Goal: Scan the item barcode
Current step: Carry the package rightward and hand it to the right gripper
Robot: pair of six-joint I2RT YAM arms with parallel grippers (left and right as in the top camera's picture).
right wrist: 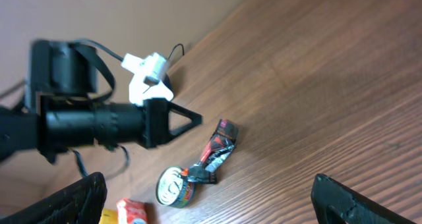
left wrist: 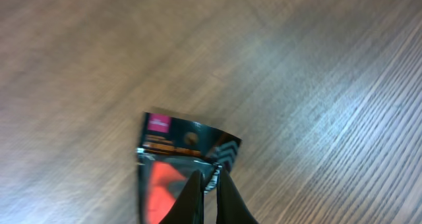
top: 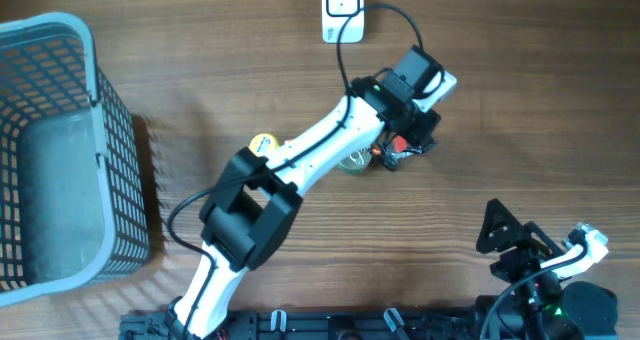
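Wood-grain surface (top: 530, 40) is carrying a white scanner (top: 342, 8) at its far edge, a grey-blue basket (top: 50, 25) at the left, and a cluster of goods near the middle. Left arm (top: 320, 140) is hanging out over that cluster, where a black-and-red packet (right wrist: 221, 145) is showing just beside a round can (right wrist: 174, 186), with a yellow item (top: 262, 142) farther left. Left fingers (left wrist: 231, 201) are pressing together, their tips overlapping the packet's near edge in the wrist view. They are not pinching it. Packet is sitting well apart from the scanner. Right fingers (right wrist: 359, 197) are standing spread wide, holding nothing, near the front right corner.
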